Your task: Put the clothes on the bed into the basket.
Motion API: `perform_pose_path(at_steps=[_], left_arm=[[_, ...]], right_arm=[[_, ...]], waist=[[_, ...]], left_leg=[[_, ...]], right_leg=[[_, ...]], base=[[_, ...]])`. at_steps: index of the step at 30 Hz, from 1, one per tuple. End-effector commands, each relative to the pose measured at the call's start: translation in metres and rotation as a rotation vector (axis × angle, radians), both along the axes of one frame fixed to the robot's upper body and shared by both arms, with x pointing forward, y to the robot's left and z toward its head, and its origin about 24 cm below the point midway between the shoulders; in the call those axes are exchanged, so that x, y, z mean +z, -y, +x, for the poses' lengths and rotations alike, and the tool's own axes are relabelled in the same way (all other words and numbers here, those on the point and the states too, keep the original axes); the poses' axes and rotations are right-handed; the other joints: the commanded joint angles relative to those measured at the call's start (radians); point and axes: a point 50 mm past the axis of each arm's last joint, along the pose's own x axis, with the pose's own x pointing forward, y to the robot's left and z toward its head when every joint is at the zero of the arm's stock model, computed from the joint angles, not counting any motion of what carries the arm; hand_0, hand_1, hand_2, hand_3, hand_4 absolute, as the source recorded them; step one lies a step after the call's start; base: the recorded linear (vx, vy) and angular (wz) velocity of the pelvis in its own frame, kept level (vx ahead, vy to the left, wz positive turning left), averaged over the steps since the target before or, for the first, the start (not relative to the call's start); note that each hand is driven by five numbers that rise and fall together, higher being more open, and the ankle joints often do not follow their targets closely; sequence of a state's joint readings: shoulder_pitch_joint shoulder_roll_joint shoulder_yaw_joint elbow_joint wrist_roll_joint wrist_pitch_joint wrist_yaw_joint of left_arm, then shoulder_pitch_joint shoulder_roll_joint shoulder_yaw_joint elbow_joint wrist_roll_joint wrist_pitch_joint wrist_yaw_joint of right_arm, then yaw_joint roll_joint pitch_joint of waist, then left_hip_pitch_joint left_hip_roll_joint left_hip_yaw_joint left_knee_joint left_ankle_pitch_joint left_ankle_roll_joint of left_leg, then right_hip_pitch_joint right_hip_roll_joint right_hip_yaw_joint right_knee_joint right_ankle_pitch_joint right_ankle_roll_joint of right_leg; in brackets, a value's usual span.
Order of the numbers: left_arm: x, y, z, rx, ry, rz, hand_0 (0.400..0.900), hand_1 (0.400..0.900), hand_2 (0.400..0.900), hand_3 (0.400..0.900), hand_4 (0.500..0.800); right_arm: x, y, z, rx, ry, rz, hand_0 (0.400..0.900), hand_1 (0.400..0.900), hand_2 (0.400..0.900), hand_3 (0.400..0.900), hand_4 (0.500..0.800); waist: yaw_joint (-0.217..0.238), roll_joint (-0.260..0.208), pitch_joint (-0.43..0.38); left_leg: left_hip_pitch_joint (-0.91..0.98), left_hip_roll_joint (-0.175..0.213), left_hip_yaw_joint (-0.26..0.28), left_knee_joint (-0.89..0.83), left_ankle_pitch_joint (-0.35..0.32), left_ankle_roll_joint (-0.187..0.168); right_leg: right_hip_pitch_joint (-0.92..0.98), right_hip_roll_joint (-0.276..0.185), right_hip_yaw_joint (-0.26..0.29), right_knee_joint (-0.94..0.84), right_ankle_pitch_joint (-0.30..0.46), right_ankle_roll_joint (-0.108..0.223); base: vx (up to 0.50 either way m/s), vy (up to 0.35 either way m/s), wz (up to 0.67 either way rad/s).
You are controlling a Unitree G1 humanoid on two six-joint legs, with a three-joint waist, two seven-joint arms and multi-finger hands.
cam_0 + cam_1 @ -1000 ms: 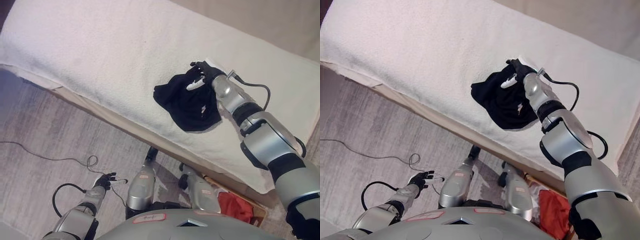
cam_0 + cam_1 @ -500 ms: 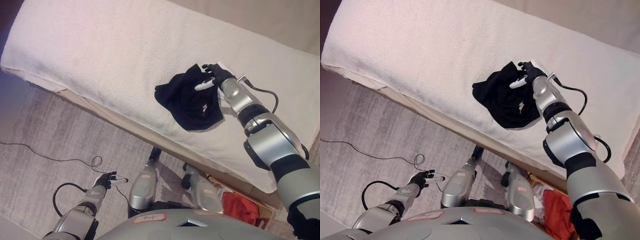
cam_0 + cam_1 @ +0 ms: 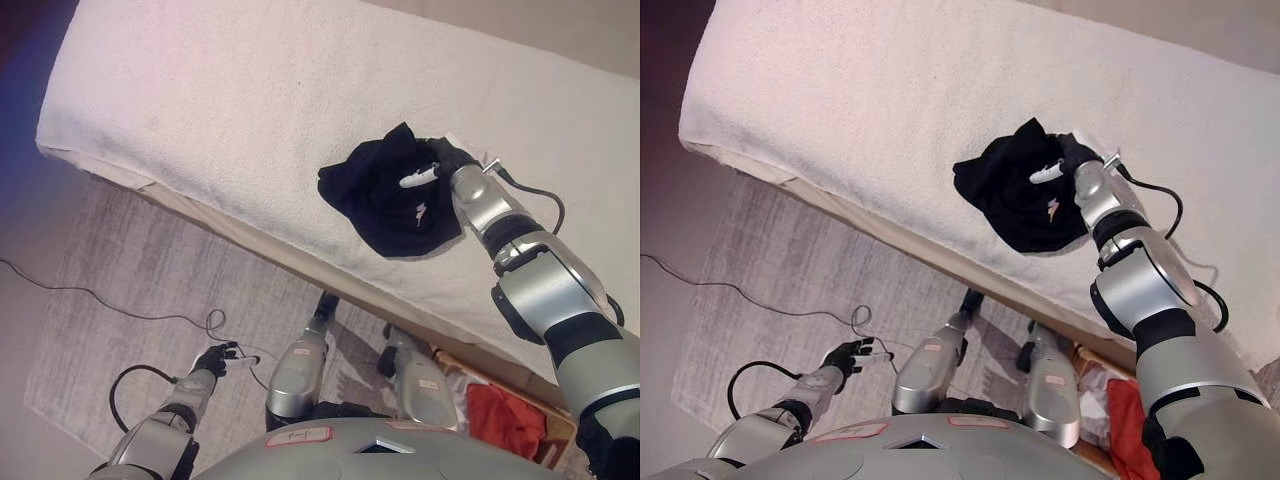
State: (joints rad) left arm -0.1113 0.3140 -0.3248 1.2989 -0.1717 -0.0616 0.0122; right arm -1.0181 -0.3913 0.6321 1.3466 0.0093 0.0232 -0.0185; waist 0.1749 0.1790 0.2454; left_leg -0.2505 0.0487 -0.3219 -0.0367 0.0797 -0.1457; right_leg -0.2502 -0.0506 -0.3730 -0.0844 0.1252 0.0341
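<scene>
The cream towelling-covered bed [image 3: 250, 110] held one crumpled black garment [image 3: 385, 195]; the right hand [image 3: 440, 165] had lowered onto its right edge, fingers still spread. Left hand [image 3: 212, 358] hung loosely open.

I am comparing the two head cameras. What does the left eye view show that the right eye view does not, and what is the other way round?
Only the left eye view shows the basket's rim beyond the red cloth; in the right eye view only a strip of that cloth appears at the lower edge. Only the right eye view shows more of the left arm behind the left hand. Both share the white bed, the black garment on it, the right hand on the garment's right edge, and the grey rug.
</scene>
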Motion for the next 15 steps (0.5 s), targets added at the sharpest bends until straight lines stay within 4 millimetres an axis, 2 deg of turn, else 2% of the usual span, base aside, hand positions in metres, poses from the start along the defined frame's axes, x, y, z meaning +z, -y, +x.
perform_pose_path(at_steps=[1,2,3,15], left_arm=[[0.0022,-0.0232,-0.0156,-0.015,-0.066,0.095,0.9,0.9,0.9,0.9,0.8],[0.0023,-0.023,-0.0151,-0.016,-0.064,0.094,0.9,0.9,0.9,0.9,0.8],[0.0023,-0.0227,-0.0147,-0.016,-0.062,0.093,0.9,0.9,0.9,0.9,0.8],[0.0017,-0.0223,-0.0169,-0.016,-0.062,0.097,0.9,0.9,0.9,0.9,0.8]], right_arm=[[0.0117,-0.007,0.0064,0.003,0.051,-0.007,0.639,0.639,0.639,0.639,0.644],[0.0114,-0.0071,0.0063,0.004,0.052,-0.007,0.445,0.445,0.445,0.445,0.527],[0.0114,-0.0081,0.0064,0.007,0.051,-0.006,0.4,0.4,0.4,0.4,0.5],[0.0094,-0.0104,0.006,0.011,0.047,-0.004,0.4,0.4,0.4,0.4,0.5]], waist=[[0.019,-0.045,-0.013],[0.02,-0.044,-0.011],[0.021,-0.044,-0.008],[0.019,-0.043,-0.004]], left_leg=[[0.01,-0.06,0.098,-0.049,0.013,0.059],[0.007,-0.059,0.098,-0.049,0.015,0.059],[0.004,-0.06,0.098,-0.05,0.017,0.059],[-0.003,-0.063,0.093,-0.051,0.018,0.062]], right_leg=[[-0.052,-0.074,0.125,0.112,-0.06,0.042],[-0.057,-0.075,0.125,0.112,-0.058,0.043],[-0.058,-0.074,0.126,0.11,-0.057,0.043],[-0.063,-0.076,0.13,0.115,-0.059,0.041]], base=[[-0.03,0.005,-0.03],[-0.03,0.001,-0.04],[0.0,0.0,0.0],[0.0,0.0,0.0]])
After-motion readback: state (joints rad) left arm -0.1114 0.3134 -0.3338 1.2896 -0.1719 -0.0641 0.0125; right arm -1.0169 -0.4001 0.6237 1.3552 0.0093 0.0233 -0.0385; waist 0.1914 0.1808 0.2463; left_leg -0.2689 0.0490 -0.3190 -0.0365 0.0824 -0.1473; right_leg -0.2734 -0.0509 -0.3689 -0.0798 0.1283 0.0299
